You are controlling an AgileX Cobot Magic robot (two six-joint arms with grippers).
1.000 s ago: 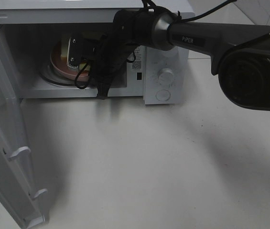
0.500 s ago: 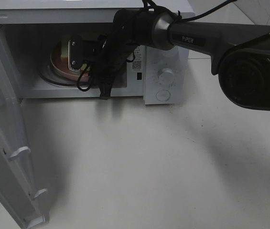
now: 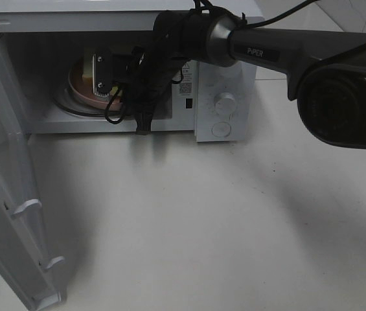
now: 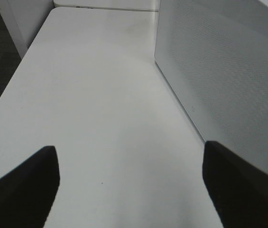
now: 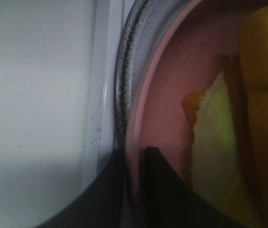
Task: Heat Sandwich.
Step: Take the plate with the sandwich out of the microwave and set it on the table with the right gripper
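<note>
Over the last second your right gripper [image 5: 134, 156] edged deeper into the microwave [image 3: 225, 97], jaws clenched on the rim of the pink plate [image 5: 164, 85]. The sandwich [image 5: 219, 156] sat on it above the turntable [image 5: 134, 61]. Placement looked nearly complete. Your left gripper [image 4: 130, 187] hung released.

Three camera views of a microwave workspace.
The high camera looks down at the open microwave [image 3: 221, 97]; the right wrist camera sits very close above the pink plate [image 5: 167, 90] just beyond its gripper [image 5: 133, 190]; the left wrist camera faces along the table [image 4: 100, 118].
</note>
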